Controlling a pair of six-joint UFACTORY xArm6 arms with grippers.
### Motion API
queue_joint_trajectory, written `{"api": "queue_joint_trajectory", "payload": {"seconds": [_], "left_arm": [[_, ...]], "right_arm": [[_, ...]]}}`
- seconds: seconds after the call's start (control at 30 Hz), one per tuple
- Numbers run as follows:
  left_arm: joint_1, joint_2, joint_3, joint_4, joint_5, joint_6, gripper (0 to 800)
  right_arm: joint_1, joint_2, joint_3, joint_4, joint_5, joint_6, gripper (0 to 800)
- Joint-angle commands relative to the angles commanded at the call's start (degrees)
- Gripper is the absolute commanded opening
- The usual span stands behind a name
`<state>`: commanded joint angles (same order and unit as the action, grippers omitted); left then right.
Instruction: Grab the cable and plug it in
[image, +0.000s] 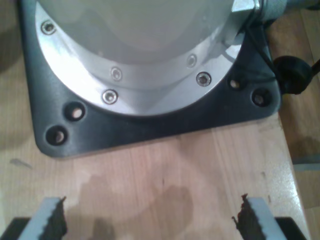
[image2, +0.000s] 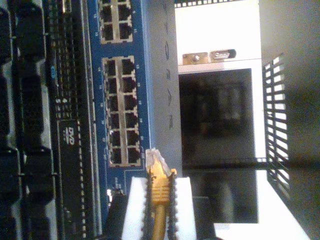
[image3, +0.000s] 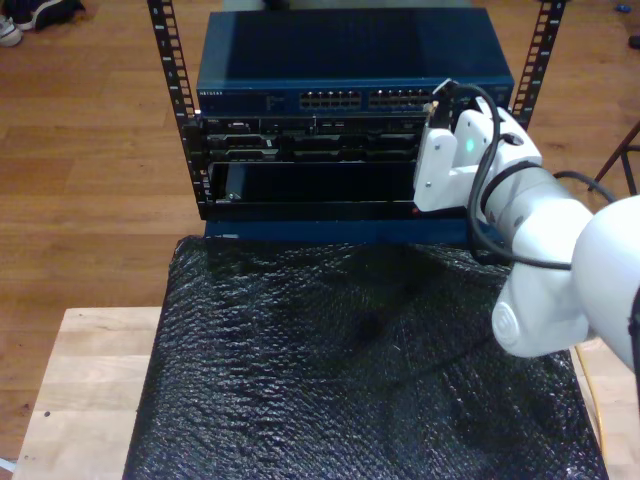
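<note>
We are holding the cable (image2: 159, 187) clamped in my second gripper (image2: 159, 210), its clear plug just beside the last ports of the blue switch (image2: 120, 112) and not seated. On the exterior view's right, the arm is reaching at the rack (image3: 345, 110). My first gripper (image: 150, 215) is hanging with fingers apart over the wooden table (image: 165, 170), near a black base plate (image: 150, 125).

White rounded arm (image3: 545, 250) with black cable (image3: 487, 170); silver screwed flange (image: 125, 85) on black base plate (image: 150, 127); toothed grey fingers (image: 47, 217).
</note>
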<state>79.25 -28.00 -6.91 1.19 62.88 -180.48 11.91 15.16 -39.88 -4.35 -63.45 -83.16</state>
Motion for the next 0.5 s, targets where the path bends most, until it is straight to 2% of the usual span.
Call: {"api": "queue_joint_trajectory", "payload": {"seconds": [0.1,0.5], "left_arm": [[0.0,0.0,0.0,0.0,0.0,0.0,800],[0.0,0.0,0.0,0.0,0.0,0.0,800]], "right_arm": [[0.0,1.5,-0.1,0.1,-3.9,-0.3,0],[0.5,7.0,-5.4,6.0,-4.3,-3.5,0]]}}
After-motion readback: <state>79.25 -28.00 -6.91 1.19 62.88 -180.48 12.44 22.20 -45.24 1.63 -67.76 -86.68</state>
